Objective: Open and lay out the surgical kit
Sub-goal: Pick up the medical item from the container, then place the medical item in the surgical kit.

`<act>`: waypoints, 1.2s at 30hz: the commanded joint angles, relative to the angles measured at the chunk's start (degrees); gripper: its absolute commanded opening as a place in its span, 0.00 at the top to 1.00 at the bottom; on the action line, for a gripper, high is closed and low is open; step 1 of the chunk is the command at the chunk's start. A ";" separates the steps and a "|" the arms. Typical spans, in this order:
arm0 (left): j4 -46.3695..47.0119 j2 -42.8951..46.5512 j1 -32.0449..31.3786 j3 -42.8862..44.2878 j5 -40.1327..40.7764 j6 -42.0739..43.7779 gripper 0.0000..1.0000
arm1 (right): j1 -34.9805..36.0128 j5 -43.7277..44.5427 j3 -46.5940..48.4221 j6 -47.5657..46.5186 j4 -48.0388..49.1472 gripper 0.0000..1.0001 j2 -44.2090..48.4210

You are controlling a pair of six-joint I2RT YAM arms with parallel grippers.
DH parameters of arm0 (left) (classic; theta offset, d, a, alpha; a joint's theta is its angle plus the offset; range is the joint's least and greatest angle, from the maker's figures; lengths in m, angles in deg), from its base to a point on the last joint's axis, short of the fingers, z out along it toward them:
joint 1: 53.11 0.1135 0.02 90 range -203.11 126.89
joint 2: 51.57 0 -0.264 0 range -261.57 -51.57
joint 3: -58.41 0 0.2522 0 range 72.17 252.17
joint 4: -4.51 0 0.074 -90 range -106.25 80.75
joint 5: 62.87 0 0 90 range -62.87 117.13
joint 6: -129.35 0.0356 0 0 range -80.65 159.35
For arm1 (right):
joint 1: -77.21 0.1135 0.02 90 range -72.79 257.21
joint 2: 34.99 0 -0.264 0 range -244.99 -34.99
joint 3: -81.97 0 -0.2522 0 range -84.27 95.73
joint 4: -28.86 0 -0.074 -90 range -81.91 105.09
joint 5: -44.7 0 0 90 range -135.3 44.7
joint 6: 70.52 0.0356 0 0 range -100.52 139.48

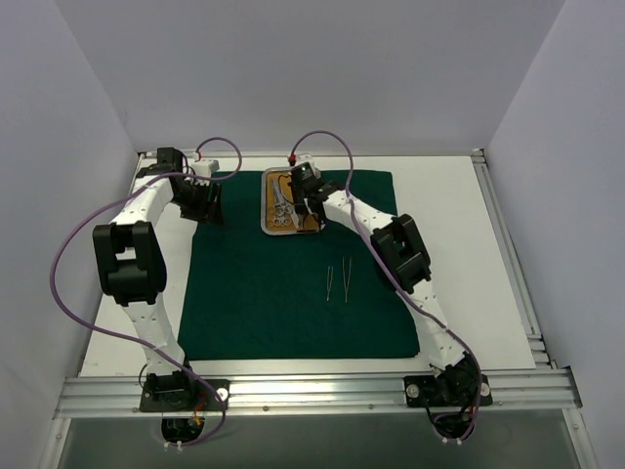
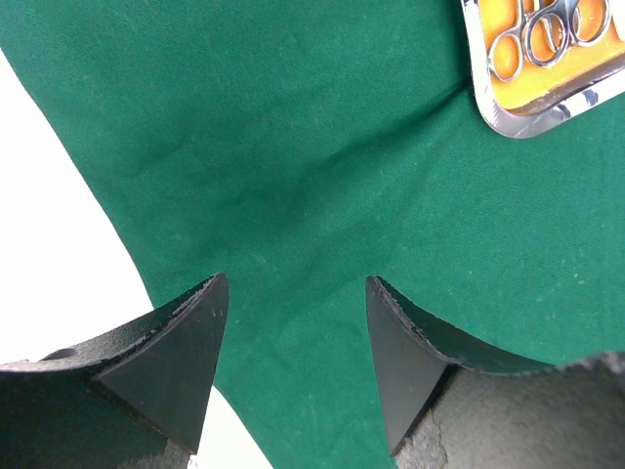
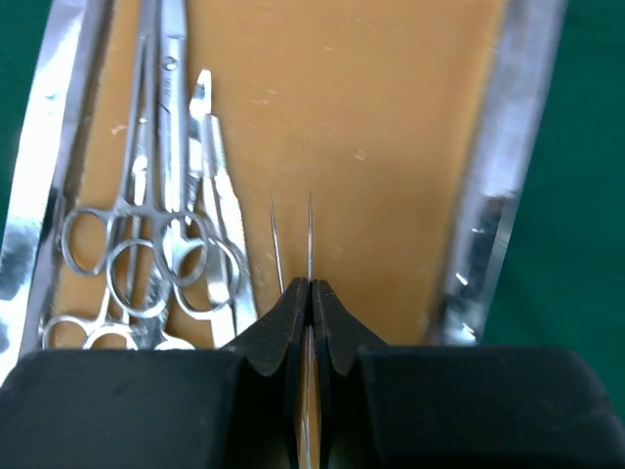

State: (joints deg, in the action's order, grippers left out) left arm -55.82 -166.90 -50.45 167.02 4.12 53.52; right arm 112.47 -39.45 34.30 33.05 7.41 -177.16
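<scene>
The dark green cloth (image 1: 283, 293) lies spread flat on the table. The steel tray (image 1: 267, 205) with its orange-brown floor sits at the cloth's far edge. In the right wrist view, several scissor-handled instruments (image 3: 146, 249) lie along the tray's (image 3: 493, 195) left side. My right gripper (image 3: 312, 285) is down inside the tray, shut on thin silver tweezers (image 3: 310, 230) whose pointed tips stick out ahead of the jaws. Two more tweezers (image 1: 338, 281) lie side by side on the cloth. My left gripper (image 2: 296, 283) hangs open over the cloth's (image 2: 293, 147) left edge, holding nothing.
White tabletop (image 1: 459, 244) borders the cloth on both sides, with white walls around the cell. An aluminium rail (image 1: 312, 391) runs along the near edge at the arm bases. A tray corner (image 2: 527, 117) shows at the upper right of the left wrist view.
</scene>
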 commanded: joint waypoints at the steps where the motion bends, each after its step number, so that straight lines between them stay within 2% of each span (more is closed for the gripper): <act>1: -0.37 0.37 -0.20 1.66 -1.52 0.77 0.33 | 0.15 6.01 -4.02 0.06 2.66 1.00 10.41; 7: -0.54 1.42 -0.20 1.66 -1.43 0.94 0.32 | 2.17 15.49 -12.20 3.39 5.22 1.00 19.81; 8: -0.54 1.60 -0.28 1.48 -1.17 1.03 0.33 | 2.61 17.42 -15.78 4.36 5.22 1.00 21.13; 13: -0.37 3.35 -0.19 0.78 -0.73 1.47 0.33 | 6.65 28.23 -29.51 16.10 4.00 1.00 31.41; 17: -0.37 4.58 -0.19 0.08 -0.90 1.47 0.33 | 11.82 29.83 -40.67 25.36 3.29 1.00 37.30; 25: -0.72 6.52 -0.28 -0.98 -1.60 1.47 0.33 | 18.43 31.77 -49.12 37.23 -2.51 1.00 37.67; 36: -0.72 7.05 -0.19 -1.42 -1.96 1.47 0.32 | 19.67 31.16 -53.35 40.05 -0.50 1.00 34.50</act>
State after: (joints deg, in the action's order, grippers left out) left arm -56.23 -162.92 -50.45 165.43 3.71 53.80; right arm 132.06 -11.63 -17.85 70.79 7.50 -141.79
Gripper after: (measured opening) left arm 0.675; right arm 0.005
